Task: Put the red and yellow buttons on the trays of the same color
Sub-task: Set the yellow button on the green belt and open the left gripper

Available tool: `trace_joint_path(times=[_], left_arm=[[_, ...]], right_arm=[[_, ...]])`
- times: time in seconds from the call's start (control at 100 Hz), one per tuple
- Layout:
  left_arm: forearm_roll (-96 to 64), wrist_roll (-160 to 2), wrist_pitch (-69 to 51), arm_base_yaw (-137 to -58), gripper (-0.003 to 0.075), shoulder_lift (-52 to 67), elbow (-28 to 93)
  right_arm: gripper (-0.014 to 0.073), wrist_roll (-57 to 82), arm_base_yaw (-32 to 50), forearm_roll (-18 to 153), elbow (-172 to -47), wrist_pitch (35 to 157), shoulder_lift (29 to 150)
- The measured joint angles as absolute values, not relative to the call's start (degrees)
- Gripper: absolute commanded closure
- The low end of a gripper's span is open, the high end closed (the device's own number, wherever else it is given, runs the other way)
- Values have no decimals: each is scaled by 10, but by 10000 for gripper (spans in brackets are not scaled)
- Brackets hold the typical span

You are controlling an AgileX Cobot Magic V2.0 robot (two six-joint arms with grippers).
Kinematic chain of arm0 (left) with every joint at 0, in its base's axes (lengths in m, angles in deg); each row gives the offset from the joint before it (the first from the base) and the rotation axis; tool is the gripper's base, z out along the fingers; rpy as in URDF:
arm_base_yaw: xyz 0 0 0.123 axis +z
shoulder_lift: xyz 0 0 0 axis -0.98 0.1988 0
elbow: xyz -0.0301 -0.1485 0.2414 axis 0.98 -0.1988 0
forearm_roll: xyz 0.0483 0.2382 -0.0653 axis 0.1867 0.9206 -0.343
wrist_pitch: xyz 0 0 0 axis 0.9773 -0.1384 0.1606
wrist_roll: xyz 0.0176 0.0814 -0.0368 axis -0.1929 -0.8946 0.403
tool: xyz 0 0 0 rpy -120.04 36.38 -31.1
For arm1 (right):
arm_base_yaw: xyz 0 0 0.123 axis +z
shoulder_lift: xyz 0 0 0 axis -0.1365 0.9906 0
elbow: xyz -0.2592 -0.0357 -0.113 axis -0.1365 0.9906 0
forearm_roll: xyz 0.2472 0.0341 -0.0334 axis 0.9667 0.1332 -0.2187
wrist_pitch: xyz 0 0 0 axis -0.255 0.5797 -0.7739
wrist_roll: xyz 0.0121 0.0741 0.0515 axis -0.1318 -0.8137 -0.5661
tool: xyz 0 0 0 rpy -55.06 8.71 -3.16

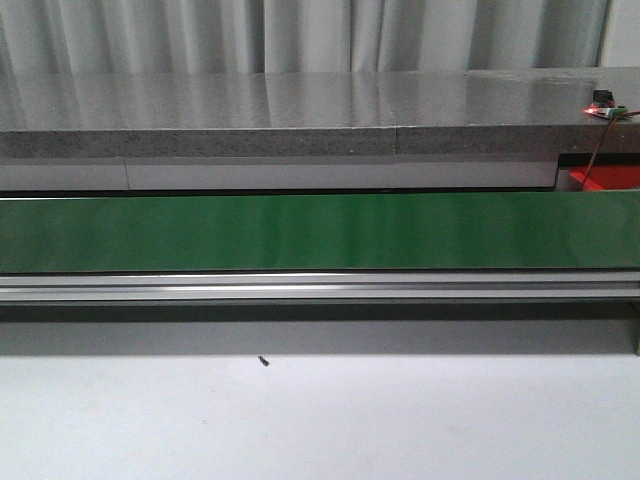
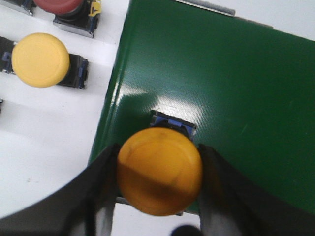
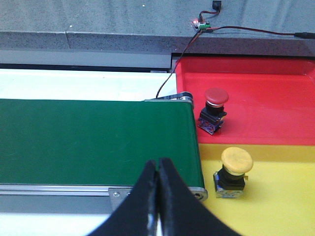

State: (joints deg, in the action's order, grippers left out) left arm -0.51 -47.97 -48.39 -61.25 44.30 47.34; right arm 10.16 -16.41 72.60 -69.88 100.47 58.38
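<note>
Round glossy yellow button (image 2: 159,171), end effector-clamped (image 2: 155,194)

We see even, bright light from above, with soft glare streaking the green belt (image 1: 320,232) and grey counter (image 1: 280,105). The yellow button (image 2: 159,171) up close looks blurred, half shadowed.

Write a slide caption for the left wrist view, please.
Left fingers grip a yellow button over the green belt.

The front view faces level across the green belt (image 1: 320,232). The left wrist view looks down steeply, the right one at a shallow slant, both close above that belt's ends (image 2: 221,93) (image 3: 93,140).
</note>
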Motion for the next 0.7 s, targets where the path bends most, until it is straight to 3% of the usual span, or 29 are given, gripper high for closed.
trace_joint_path(times=[0.1, 0.17, 0.4, 0.7], left_arm=[[-38, -503, -484, -613, 204, 443, 473], [-69, -522, -484, -613, 136, 443, 473], [-156, -574, -483, -613, 132, 439, 473], [-153, -584, -472, -613, 137, 385, 473]], right_arm=[[662, 102, -164, 726, -699, 1005, 584], [662, 102, -164, 726, -699, 1005, 584], [662, 102, -164, 726, -699, 1005, 584], [662, 102, -164, 726, -699, 1005, 584]])
